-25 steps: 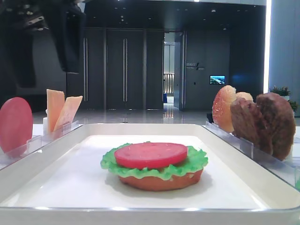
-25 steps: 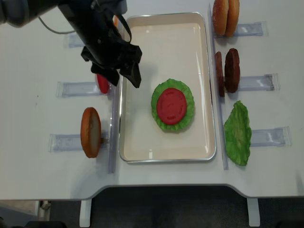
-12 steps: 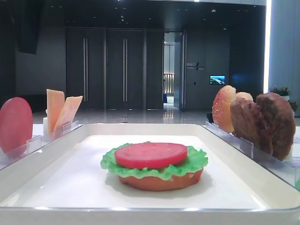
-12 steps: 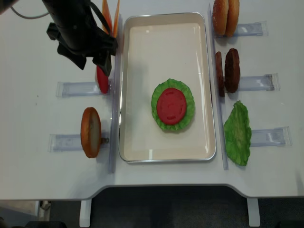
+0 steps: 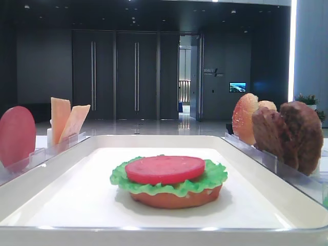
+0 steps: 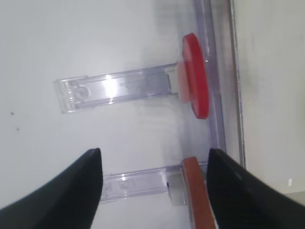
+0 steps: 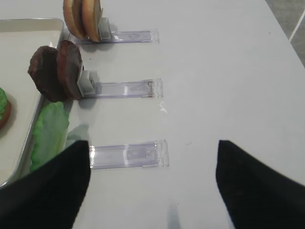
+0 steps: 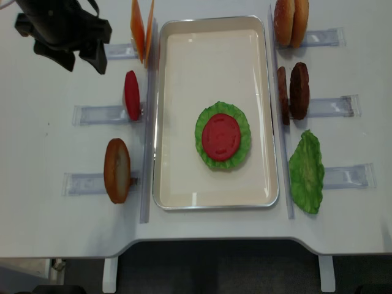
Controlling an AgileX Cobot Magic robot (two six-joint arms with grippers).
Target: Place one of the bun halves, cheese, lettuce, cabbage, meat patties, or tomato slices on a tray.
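Overhead view: white tray (image 8: pixel 184 122) lies in the middle of the white counter (image 8: pixel 37 233)
Stack on tray: bun half (image 5: pixel 174 197) at the bottom, lettuce (image 8: pixel 243 125) on it, tomato slice (image 8: pixel 221 136) on top, near the tray's centre
Left pincer (image 8: pixel 78 58): up at the far left corner above the counter, well apart from the tray; its two dark fingers (image 6: pixel 71 191) stand wide apart in the left wrist view with nothing between them
Right pincer (image 7: pixel 152 183): seen only in the right wrist view, fingers spread wide over bare counter, holding nothing
Left racks: cheese slices (image 8: pixel 141 27) upright at the far end, a second tomato slice (image 8: pixel 131 95) on edge in the middle clear rack (image 8: pixel 101 114), a bun half (image 8: pixel 116 170) on edge nearest
Right racks: two bun halves (image 8: pixel 290 22) at the far end, two meat patties (image 8: pixel 294 90) in the middle
Loose leaf: second lettuce leaf (image 8: pixel 306 171) beside the tray's right rim, near the last clear rack (image 8: pixel 349 176)
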